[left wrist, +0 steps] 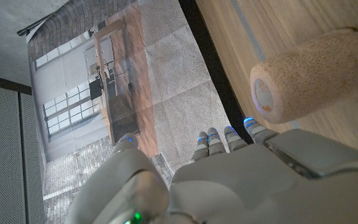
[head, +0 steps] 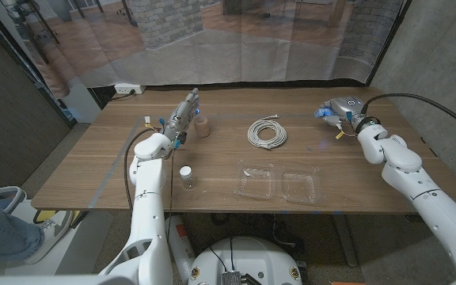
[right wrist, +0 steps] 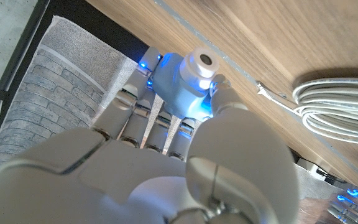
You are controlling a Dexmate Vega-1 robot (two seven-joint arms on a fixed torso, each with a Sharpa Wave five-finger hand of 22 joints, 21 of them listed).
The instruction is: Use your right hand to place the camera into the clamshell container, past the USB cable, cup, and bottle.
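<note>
i see the wooden table [head: 85, 162] spanning the head view, with a mesh curtain [head: 236, 39] hanging behind its far edge.

right arm [head: 418, 186] comes in from 4 o'clock and reaches to about 1 o'clock of the table centre. left arm [head: 149, 198] comes up from 7 o'clock toward 11 o'clock.

clamshell [head: 279, 184] lies open at 6 o'clock, near the front edge, both clear halves side by side and nothing in them that i can make out.

cable [head: 267, 132] is a white coil at 12 o'clock, just behind the clamshell and well apart from it; in the right wrist view a stretch of the coil [right wrist: 337, 106] shows beside my hand.

right hand [head: 340, 109] is clamped on the camera [head: 324, 114]: the wrist view shows the pale blue body with its round lens [right wrist: 185, 78] pinned between thumb and fingers [right wrist: 138, 112]. so the camera sits in the right hand at 1 o'clock, not in the clamshell.

left hand [head: 182, 115] holds nothing, fingers straight and slightly apart, just beside the cup [head: 203, 127]. in the left wrist view the tan cup [left wrist: 316, 78] stands next to the fingertips [left wrist: 229, 134]; whether they touch i cannot tell.

bottle [head: 186, 177] is small, clear, white-capped, upright at 8 o'clock.
</note>
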